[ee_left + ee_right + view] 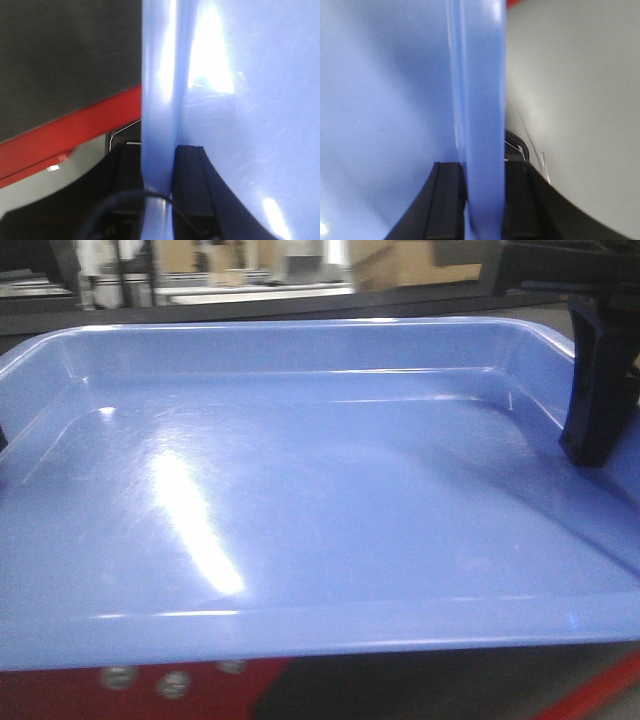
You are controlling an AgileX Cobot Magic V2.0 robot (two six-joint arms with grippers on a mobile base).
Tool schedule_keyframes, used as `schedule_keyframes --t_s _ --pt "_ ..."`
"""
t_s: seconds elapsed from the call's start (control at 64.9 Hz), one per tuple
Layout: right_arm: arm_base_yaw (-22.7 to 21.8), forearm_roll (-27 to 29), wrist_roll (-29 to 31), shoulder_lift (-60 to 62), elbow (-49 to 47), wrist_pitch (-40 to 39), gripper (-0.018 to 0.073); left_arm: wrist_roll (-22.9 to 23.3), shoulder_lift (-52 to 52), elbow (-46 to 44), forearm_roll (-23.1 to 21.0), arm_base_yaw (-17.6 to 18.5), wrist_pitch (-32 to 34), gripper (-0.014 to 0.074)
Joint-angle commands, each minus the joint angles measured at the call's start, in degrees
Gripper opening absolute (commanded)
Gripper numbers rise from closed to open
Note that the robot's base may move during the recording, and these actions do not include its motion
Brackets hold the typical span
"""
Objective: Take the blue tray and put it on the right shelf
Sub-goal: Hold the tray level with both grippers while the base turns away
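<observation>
Blue tray [300, 490] fills the front view, held up between both arms, with no bench edge visible to place it by. Left gripper [159, 167] is clenched on one side rim, right gripper [482, 175] on the opposite rim. Tray looks light and glossy (slippery) and probably flexes — rim holds suit it.

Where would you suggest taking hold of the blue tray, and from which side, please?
Grip the blue tray by its low end walls, one gripper from each side, one finger inside and one outside. It is wide and shallow, so opposite holds should keep it level. The left gripper and right gripper are clamped just so.
</observation>
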State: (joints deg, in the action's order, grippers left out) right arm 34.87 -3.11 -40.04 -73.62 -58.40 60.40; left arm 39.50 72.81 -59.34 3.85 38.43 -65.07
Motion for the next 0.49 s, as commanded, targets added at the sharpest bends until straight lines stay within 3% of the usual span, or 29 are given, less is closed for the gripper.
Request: schedule_keyframes --t_s 0.0,0.478 --pt "0.1 -0.6 -0.4 1.9 -1.6 -1.0 0.0147 0.9 -1.4 -1.4 0.4 0.5 0.5 -0.0020" --pt "0.1 -0.6 -0.4 1.9 -1.6 -1.0 0.0147 0.9 -1.4 -1.4 0.4 0.5 0.5 -0.0020"
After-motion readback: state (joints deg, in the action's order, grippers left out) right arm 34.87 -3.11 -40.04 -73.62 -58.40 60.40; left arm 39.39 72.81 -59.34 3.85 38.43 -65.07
